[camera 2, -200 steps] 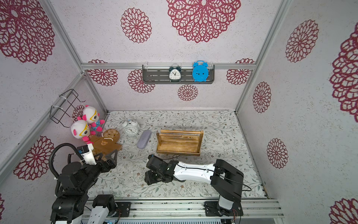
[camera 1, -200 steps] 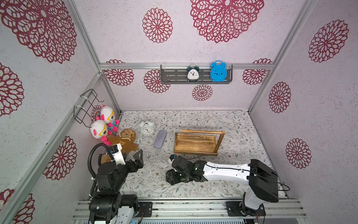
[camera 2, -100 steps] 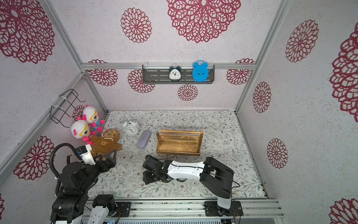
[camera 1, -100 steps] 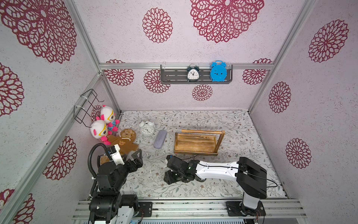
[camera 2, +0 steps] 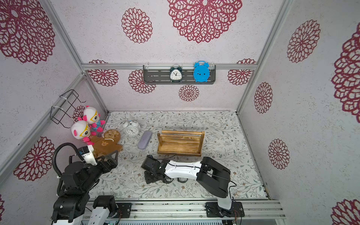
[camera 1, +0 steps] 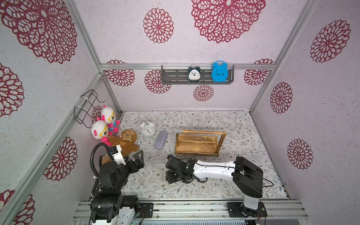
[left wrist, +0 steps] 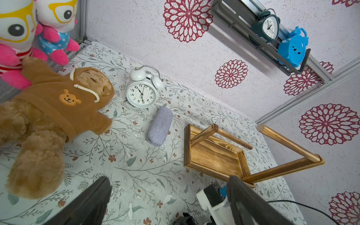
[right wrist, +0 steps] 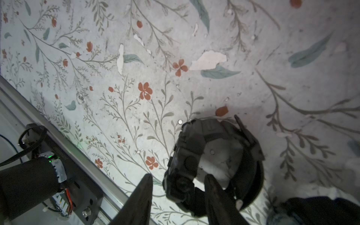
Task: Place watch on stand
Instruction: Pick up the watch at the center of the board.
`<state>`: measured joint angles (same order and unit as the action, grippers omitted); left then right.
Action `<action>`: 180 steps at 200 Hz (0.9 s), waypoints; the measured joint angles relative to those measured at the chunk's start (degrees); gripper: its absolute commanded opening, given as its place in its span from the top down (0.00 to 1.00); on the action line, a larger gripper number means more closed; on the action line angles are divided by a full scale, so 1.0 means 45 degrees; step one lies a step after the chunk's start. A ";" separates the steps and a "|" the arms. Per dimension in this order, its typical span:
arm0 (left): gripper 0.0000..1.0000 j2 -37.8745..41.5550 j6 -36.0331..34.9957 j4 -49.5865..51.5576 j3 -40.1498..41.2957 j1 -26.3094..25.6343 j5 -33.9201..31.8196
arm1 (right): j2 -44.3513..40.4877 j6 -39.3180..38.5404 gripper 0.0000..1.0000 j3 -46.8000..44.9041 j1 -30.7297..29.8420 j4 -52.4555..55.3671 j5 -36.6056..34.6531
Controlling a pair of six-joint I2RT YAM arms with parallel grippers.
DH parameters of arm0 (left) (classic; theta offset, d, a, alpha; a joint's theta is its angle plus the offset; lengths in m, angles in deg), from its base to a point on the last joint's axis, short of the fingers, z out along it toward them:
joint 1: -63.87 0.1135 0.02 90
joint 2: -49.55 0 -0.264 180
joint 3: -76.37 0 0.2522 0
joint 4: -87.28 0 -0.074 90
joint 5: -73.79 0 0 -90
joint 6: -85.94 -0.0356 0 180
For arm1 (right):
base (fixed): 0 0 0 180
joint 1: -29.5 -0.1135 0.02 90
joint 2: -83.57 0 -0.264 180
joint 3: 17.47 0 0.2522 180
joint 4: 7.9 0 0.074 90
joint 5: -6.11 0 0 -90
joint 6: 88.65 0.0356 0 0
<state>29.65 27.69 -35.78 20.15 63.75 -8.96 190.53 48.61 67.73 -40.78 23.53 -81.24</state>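
bright even light, shadowed wrist close-up

The left arm (camera 1: 113, 175) is showing matte black housings all over, with a ribbed black hose (camera 1: 93, 156) curving in a loop beside it and a white camera block (camera 1: 117, 155) sitting at the wrist. The right arm (camera 1: 212, 169) is wearing a glossy white forearm shell between a boxy black elbow (camera 1: 248, 176) and black wrist joints, and a thin black cable (camera 1: 214, 165) is running along that shell. Both are resting on black base plates (camera 1: 234, 209) with small screws. The right gripper (right wrist: 178, 176) is ending in fingers (right wrist: 141, 198) that are tapering to dark, flat points.
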 measured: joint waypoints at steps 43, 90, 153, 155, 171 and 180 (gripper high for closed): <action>0.03 -0.0024 -0.0005 0.0005 0.0000 0.0000 0.0257 | 0.0039 0.0087 0.58 0.0000 0.0039 0.0087 -0.0238; 0.03 -0.0087 -0.0005 0.0005 0.0034 -0.0029 0.0306 | 0.0044 0.0087 0.62 0.0005 0.0063 0.0087 -0.0267; 0.03 -0.0175 0.0005 0.0005 0.0053 -0.0087 0.0330 | 0.0044 0.0097 0.68 0.0005 0.0063 0.0087 -0.0539; 0.03 -0.0175 0.0010 0.0005 0.0053 -0.0087 0.0330 | 0.0044 0.0097 0.68 0.0005 0.0063 0.0087 -0.0554; 0.03 -0.0175 0.0058 0.0010 0.0053 -0.0112 0.0321 | 0.0044 0.0097 0.70 0.0005 0.0073 0.0092 -0.0622; 0.03 -0.0175 0.0102 0.0010 0.0053 -0.0121 0.0296 | 0.0044 0.0107 0.71 0.0005 0.0073 0.0092 -0.0656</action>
<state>28.86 28.15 -35.73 20.39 63.20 -7.63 190.73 49.09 67.75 -40.45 23.95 -84.19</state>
